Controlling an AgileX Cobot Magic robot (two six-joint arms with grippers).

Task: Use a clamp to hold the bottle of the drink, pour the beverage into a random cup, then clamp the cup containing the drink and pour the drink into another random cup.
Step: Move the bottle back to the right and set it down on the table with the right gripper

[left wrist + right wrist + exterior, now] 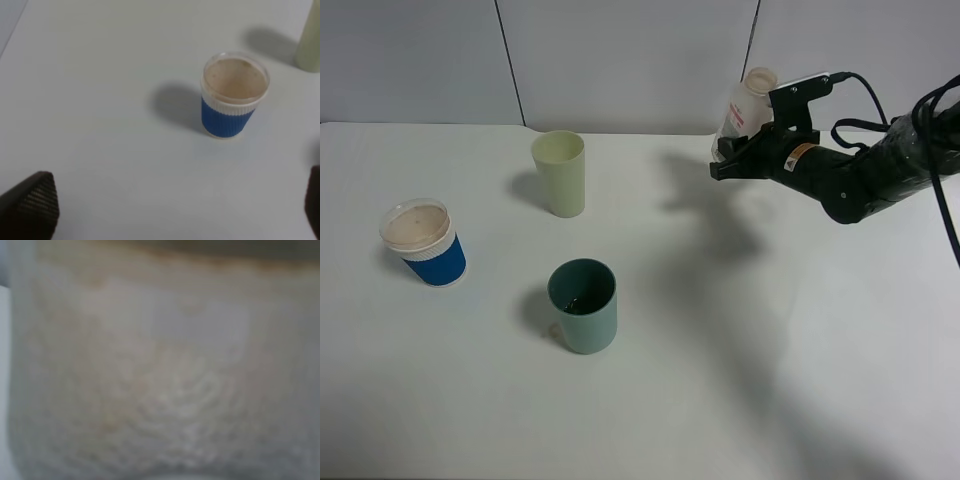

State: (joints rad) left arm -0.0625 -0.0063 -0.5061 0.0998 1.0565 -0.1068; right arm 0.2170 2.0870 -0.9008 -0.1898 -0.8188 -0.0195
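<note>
the right claw (736, 152) is clamped on the bottle (750, 100) (tilted slightly). the left claw (172, 206) stands apart near the blue cup (231, 100).

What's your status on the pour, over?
Right tool shut on bottle, back right. Left tool open near blue cup. Pale brown drink in blue cup. Nothing blocking it.

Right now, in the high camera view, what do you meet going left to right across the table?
First the blue-sleeved paper cup, then the pale green cup, then the teal tumbler, then the bottle.
</note>
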